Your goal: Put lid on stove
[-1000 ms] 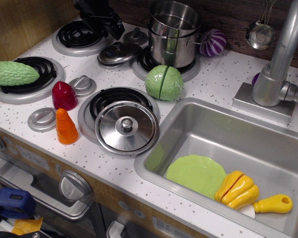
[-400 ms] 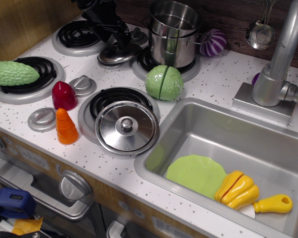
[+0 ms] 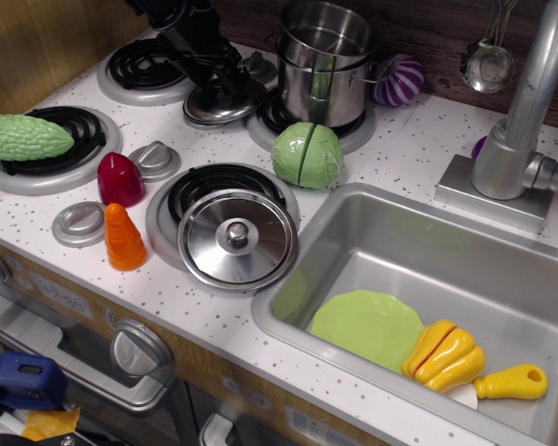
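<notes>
Now the gripper (image 3: 225,85) sits right on top of the lid (image 3: 221,104), covering its knob; whether the jaws are clamped on that knob or just around it, the view can't tell. That lid lies on the stove (image 3: 405,153) just left of the pot (image 3: 324,65), between the two back burners. Best play here, by judgement: a centred pinch on the knob, a straight lift clear of the pot, then a flat set-down on a burner.
</notes>
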`<action>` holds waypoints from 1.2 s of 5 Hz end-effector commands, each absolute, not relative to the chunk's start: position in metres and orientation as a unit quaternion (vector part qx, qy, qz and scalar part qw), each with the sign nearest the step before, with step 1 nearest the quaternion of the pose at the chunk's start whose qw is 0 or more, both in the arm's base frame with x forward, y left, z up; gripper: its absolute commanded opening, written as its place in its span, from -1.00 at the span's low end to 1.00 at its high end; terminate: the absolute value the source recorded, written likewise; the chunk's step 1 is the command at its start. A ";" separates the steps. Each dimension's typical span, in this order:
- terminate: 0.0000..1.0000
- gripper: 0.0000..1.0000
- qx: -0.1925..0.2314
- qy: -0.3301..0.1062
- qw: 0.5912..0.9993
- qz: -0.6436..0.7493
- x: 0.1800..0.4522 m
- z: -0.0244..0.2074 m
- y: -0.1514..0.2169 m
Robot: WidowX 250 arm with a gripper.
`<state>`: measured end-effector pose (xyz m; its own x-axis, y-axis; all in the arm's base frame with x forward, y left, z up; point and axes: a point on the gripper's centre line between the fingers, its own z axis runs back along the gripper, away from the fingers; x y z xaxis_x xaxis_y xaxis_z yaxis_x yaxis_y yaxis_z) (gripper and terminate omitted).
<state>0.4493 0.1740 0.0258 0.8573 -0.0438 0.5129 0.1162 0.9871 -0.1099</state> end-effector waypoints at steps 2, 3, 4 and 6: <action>-1.00 -1.00 -0.047 -0.287 0.955 -0.051 0.453 0.057 0.176; -1.00 -1.00 -0.044 -0.281 0.957 -0.046 0.452 0.065 0.174; -1.00 -1.00 -0.028 -0.263 0.963 -0.042 0.451 0.088 0.169; -1.00 -1.00 0.017 -0.252 0.966 -0.061 0.448 0.105 0.182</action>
